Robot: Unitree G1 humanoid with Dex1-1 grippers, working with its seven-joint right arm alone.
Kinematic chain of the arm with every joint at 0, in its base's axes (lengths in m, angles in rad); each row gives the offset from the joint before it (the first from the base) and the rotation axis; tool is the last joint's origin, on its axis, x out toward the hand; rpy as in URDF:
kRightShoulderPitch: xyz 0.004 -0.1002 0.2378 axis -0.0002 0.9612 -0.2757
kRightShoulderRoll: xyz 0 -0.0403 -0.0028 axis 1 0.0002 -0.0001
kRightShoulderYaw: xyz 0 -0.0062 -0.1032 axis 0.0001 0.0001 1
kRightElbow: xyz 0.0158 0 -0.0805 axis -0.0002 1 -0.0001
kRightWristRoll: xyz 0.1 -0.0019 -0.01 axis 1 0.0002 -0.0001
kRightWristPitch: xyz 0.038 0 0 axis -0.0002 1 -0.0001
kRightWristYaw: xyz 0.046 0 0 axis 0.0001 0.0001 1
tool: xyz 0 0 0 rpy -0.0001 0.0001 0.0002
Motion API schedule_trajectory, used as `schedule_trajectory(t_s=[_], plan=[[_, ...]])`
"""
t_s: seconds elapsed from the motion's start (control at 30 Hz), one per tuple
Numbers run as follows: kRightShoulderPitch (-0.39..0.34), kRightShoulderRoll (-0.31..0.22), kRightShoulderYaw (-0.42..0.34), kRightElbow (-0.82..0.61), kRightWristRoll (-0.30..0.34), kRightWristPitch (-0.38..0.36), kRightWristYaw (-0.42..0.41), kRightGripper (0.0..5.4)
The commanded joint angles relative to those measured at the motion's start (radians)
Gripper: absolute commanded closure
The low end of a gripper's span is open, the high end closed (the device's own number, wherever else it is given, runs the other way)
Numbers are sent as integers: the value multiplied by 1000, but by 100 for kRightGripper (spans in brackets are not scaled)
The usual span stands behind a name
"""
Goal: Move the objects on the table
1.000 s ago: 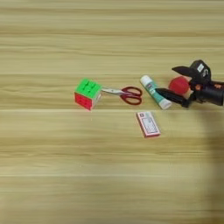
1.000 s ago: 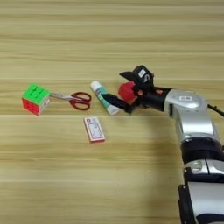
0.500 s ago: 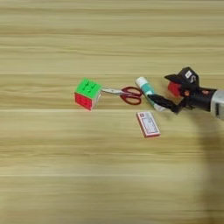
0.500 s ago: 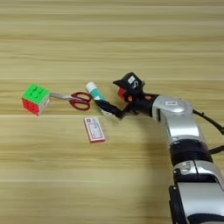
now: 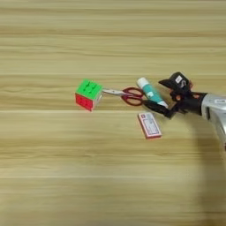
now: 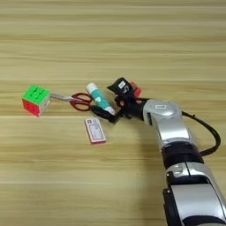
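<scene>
Right pincer (image 6: pixel 110 102) — fingers spread wide around the lower end of the glue stick (image 6: pixel 99 98), which lies beside the scissors (image 6: pixel 76 100). We judge a centred, gentle squeeze best — the stick may roll.

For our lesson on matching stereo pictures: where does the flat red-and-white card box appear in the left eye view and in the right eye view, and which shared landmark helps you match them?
Left eye view: the flat red-and-white card box lies right of centre, slightly below the middle.
Right eye view: it lies left of centre, slightly below the middle.
Shared landmark: the red-handled scissors lie just above and left of it in both.
</scene>
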Motion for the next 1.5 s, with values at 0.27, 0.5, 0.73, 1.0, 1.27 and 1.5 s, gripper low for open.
schedule_trajectory(t_s=[0.27,0.5,0.73,1.0,1.27,1.5], plan=[[-118,7,-12,80,-12,-28,-66,4],[-134,15,-17,117,-5,-40,-67,57],[-144,15,-22,131,-1,-50,-68,136],[-149,14,-26,136,-1,-52,-68,228],[-155,12,-31,142,1,-52,-68,316],[-160,12,-37,144,1,-54,-73,375]])
